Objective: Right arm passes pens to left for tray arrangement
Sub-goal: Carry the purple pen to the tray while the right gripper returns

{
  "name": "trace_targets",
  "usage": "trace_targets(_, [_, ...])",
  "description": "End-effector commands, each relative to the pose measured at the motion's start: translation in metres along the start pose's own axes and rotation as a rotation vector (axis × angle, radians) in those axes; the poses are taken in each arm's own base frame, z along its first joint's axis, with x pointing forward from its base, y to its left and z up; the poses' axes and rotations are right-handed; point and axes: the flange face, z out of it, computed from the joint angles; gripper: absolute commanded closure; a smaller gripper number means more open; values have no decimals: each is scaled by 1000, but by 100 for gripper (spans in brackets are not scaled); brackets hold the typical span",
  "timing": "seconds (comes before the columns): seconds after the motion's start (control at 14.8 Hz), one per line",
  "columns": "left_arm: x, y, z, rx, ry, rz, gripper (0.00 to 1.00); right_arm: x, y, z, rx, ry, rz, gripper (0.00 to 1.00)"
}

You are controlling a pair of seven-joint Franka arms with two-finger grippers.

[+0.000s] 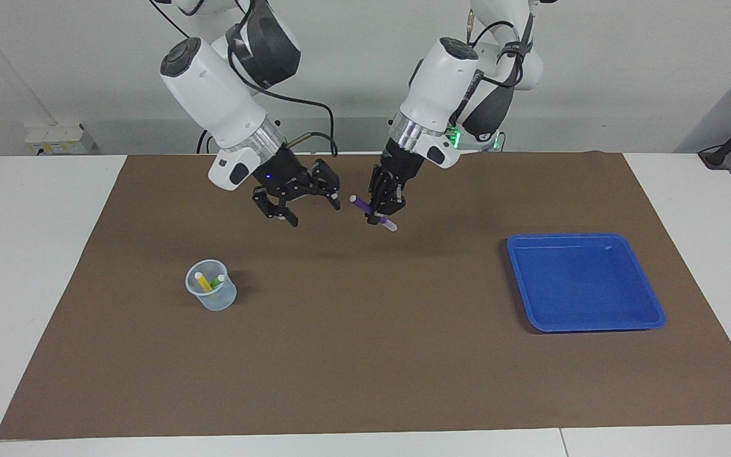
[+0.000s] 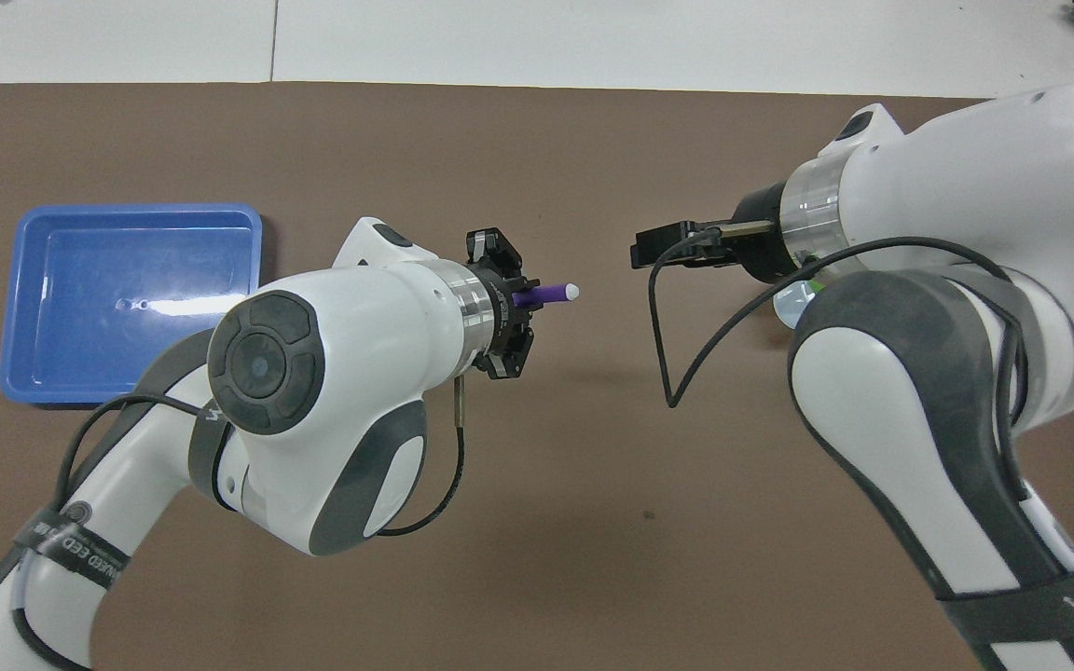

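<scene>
The purple pen [image 1: 372, 212] is up in the air over the brown mat [image 1: 365, 355], clamped crosswise in the left gripper [image 1: 383, 206]. It sits tilted in the facing view, one whitish end pointing toward ten o'clock and the other toward four o'clock; in the overhead view its free whitish tip sticks out toward three o'clock from the gripper. The left gripper's fingers are clenched on the pen's middle, and the left arm [image 1: 445, 76] slopes down to it from the top of the facing view.

The right gripper [image 1: 302, 204] hangs over the mat just beside it, at about nine o'clock from the pen in the facing view — jaws spread wide, holding nothing, with a clear gap between its fingertips and the pen. The right arm [image 1: 219, 95] angles down to it, a small blue light showing on the wrist.

The other two pens stand leaning in a small translucent cup [image 1: 211, 294] on the mat, toward the right arm's end of the table: the yellow pen [image 1: 202, 281] and the green pen [image 1: 218, 280] side by side, whitish ends up. From the held pen the cup lies at roughly eight o'clock in the facing view, farther from the robots.

The blue tray [image 1: 651, 303] rests flat on the mat toward the left arm's end — at about four o'clock from the held pen in the facing view, well apart from it. No pen lies in it.
</scene>
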Motion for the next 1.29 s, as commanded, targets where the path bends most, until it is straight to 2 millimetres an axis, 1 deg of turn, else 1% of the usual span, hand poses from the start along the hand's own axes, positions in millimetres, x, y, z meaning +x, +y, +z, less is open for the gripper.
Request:
trace_targets(0.0, [20, 14, -9, 28, 39, 83, 100, -1, 49, -12, -156, -46, -140, 0])
trace_targets(0.07, [26, 16, -10, 44, 50, 118, 100, 0, 68, -16, -194, -59, -195, 0])
trace_targets(0.14, [33, 17, -10, 66, 62, 163, 100, 1, 91, -19, -218, -69, -255, 0])
trace_targets(0.2, [49, 24, -12, 87, 78, 212, 100, 2, 113, -19, -231, -77, -321, 0])
trace_targets(0.27, [63, 29, -14, 113, 89, 266, 100, 4, 129, -19, -237, -75, -361, 0])
trace_targets(0.34, [73, 33, -19, 133, 96, 319, 100, 5, 146, -10, -254, -83, -393, 0])
trace_targets(0.47, [108, 46, -27, 173, 113, 403, 100, -4, 186, 18, -290, -73, -415, 1])
trace_targets(0.54, [122, 49, -31, 196, 115, 448, 100, -9, 194, 28, -295, -71, -418, 3])
trace_targets(0.61, [142, 55, -36, 222, 120, 484, 100, -11, 194, 33, -293, -77, -418, 5])
trace_targets(0.68, [156, 57, -41, 248, 117, 537, 100, -12, 195, 36, -292, -80, -418, 8])
trace_targets(0.81, [194, 61, -54, 314, 101, 685, 100, -19, 202, 45, -289, -94, -411, 10])
trace_targets(0.88, [212, 63, -61, 348, 84, 764, 100, -24, 206, 52, -285, -108, -407, 13])
trace_targets(0.95, [228, 65, -68, 368, 67, 843, 100, -27, 208, 57, -282, -119, -414, 18])
trace_targets(1.08, [253, 62, -75, 410, 36, 1005, 100, -26, 214, 55, -291, -101, -424, 31])
trace_targets(1.15, [270, 62, -81, 436, 38, 1087, 100, -26, 214, 56, -290, -104, -425, 35])
trace_targets(1.22, [281, 61, -83, 459, 34, 1157, 100, -26, 214, 57, -290, -104, -425, 42])
